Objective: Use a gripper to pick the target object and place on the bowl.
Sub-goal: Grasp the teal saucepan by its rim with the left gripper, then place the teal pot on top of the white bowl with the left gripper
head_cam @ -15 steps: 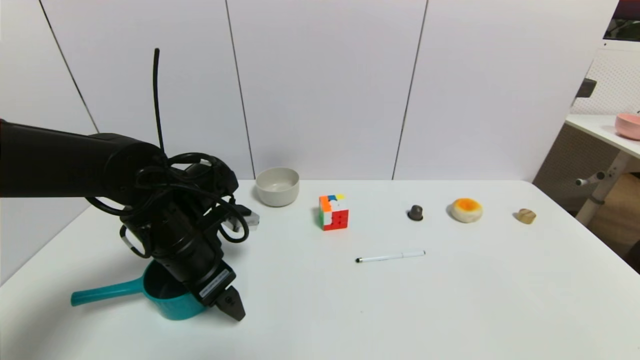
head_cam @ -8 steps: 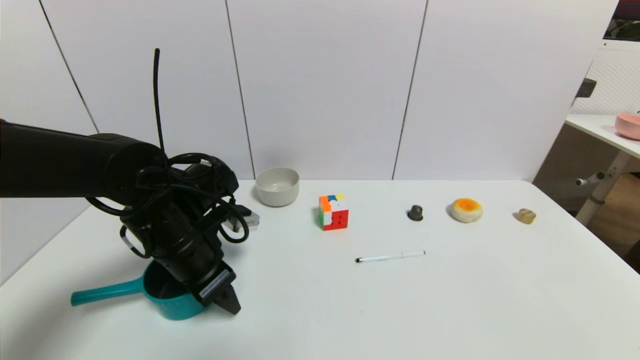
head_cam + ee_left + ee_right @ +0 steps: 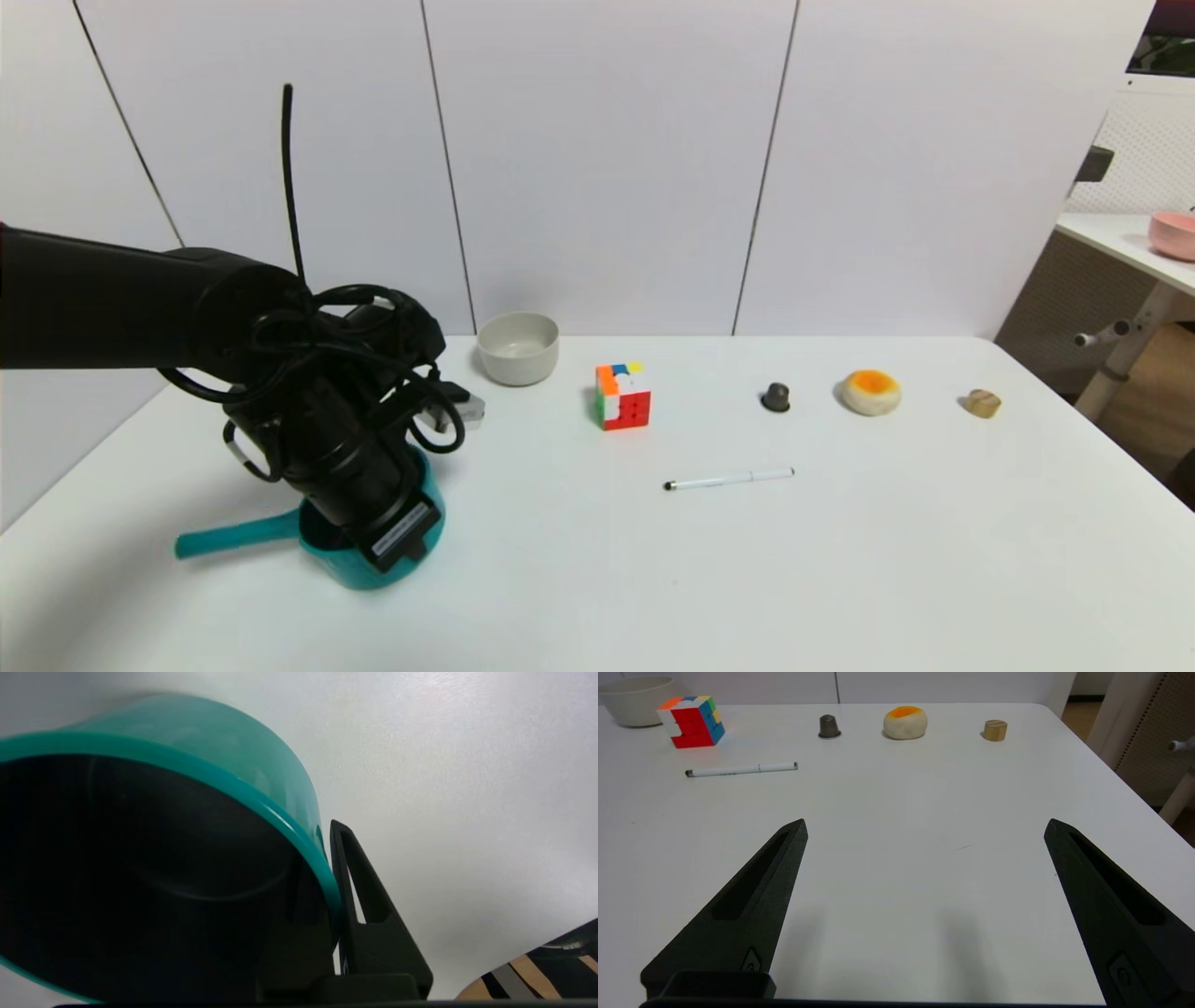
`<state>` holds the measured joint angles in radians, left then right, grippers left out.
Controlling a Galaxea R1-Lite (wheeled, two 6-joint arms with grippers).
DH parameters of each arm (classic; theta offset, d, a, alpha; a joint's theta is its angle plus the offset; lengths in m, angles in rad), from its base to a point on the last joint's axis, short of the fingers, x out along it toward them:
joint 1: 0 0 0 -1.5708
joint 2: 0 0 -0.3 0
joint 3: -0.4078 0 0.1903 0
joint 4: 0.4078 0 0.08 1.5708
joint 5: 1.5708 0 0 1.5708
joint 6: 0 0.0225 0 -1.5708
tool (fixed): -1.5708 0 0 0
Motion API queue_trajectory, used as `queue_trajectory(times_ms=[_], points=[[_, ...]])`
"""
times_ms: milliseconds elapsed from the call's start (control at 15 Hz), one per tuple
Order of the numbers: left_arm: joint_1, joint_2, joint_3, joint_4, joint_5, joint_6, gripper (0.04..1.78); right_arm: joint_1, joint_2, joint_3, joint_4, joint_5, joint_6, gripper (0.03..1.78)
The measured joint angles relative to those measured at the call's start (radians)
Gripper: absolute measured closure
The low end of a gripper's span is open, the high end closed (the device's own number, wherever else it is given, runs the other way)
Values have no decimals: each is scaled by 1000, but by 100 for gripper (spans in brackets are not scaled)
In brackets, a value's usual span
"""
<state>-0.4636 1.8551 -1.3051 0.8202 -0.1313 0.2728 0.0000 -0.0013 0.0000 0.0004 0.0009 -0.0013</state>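
Note:
The teal saucepan (image 3: 359, 571) is at the front left of the white table, tilted, its long handle (image 3: 238, 535) pointing left. My left gripper (image 3: 403, 543) is shut on its rim. In the left wrist view one finger (image 3: 369, 905) presses the outside wall of the saucepan (image 3: 224, 742) and the other is inside the dark bowl of the pan, with the gripper (image 3: 322, 858) astride the rim. The off-white bowl (image 3: 518, 347) stands at the back of the table, apart from the pan. My right gripper (image 3: 924, 828) is open and empty over the bare table, out of the head view.
A multicoloured cube (image 3: 623, 396) stands right of the bowl. A white pen (image 3: 728, 480) lies mid-table. A dark cone-shaped piece (image 3: 775, 397), an orange-topped white round thing (image 3: 871, 391) and a small wooden piece (image 3: 982, 402) line the back right. A pink bowl (image 3: 1173, 233) sits on a side table.
My left gripper closed on the saucepan's rim. The saucepan has shifted to the right as the gripper closed, its handle following.

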Motion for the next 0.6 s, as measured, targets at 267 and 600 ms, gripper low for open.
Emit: queue_trajectory(times_ms=[267, 600], points=[[0, -7, -1, 3, 0, -1, 170, 0, 0, 0, 0, 0, 0, 6], [1, -23, -83, 5, 45, 5, 170, 0, 0, 0, 0, 0, 0, 6]])
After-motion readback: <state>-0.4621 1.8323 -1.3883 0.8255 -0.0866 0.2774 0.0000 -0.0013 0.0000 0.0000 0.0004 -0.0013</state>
